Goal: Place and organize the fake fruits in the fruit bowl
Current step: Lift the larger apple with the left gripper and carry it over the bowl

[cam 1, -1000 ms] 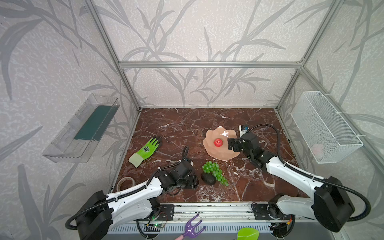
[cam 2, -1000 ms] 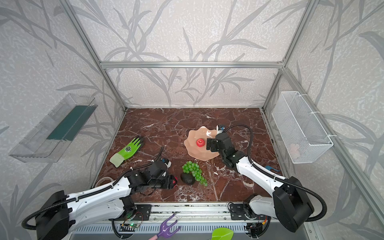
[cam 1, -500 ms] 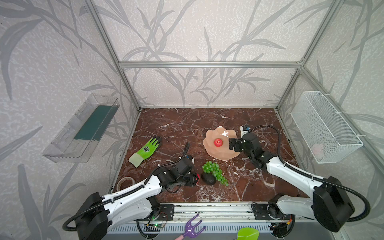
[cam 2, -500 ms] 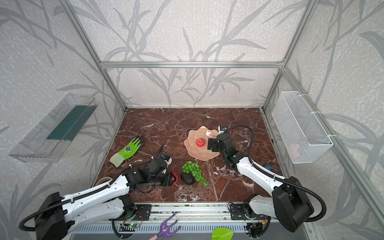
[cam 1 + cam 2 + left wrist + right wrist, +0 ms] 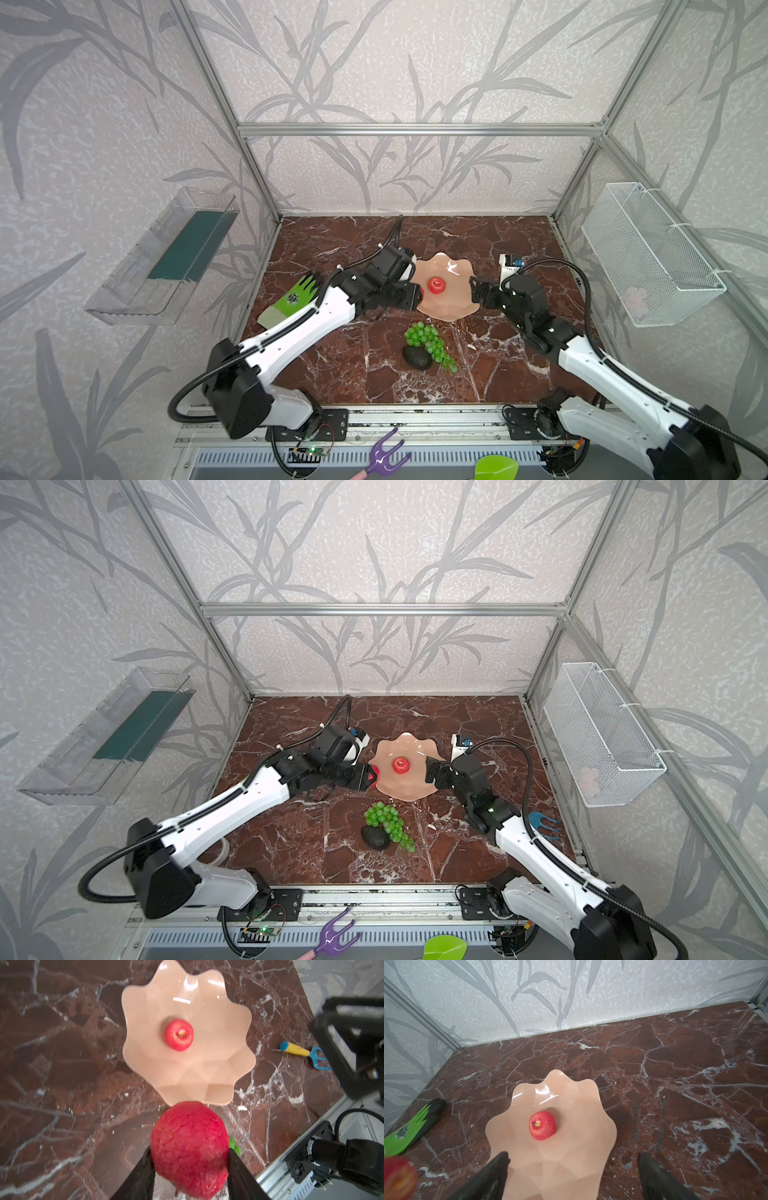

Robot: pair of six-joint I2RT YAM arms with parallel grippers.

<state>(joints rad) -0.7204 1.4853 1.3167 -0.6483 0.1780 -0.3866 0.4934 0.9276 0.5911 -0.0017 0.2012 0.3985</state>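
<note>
Jaws of the left gripper [image 5: 190, 1152] clamp a small round red apple [image 5: 188, 1136], with the glossy peach-pink scalloped bowl [image 5: 187, 1076] just ahead; the right gripper [image 5: 573, 1156] has its jaws wide and empty.

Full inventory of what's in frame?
fruit bowl: 1, peach-pink, mid-table
apples: 2, red; one in bowl, one in left gripper
grapes: 1 bunch, green, in front of bowl
avocado: 1, dark, beside grapes
glove: 1, lime-green, table left
toy rake: 1, blue-yellow, table right
wire basket: 1, white, right wall
tray: 1, clear, left wall
toy fork: 1, purple, front edge
scoop: 1, lime-green, front edge
left gripper: black, shut on apple
right gripper: black, open
</note>
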